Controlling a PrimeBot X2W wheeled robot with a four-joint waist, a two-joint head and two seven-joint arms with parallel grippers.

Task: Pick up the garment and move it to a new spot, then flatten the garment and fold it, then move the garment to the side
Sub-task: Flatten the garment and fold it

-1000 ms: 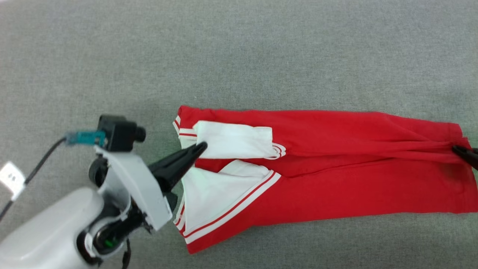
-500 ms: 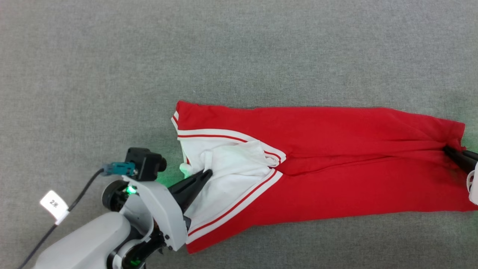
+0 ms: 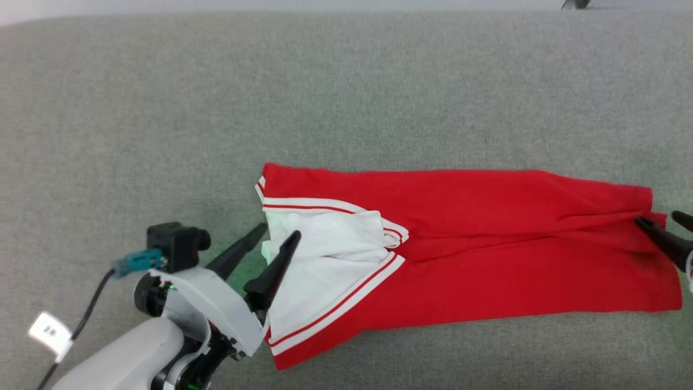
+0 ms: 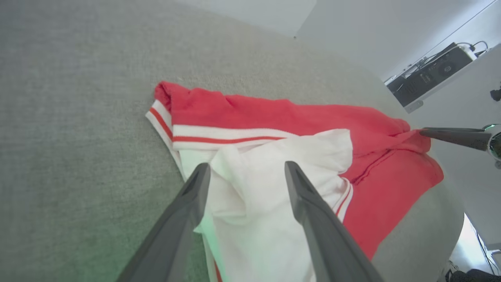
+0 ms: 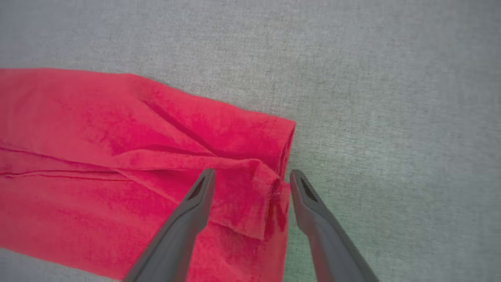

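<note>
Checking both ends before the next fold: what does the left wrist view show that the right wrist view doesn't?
Left wrist view: the white sleeves with striped bands, the left gripper open over them, and black equipment on a shelf beyond.
Right wrist view: the bunched red hem, seen between the open fingers of the right gripper.
Both: the garment lying on the grey surface, with neither gripper clamped on it.
</note>
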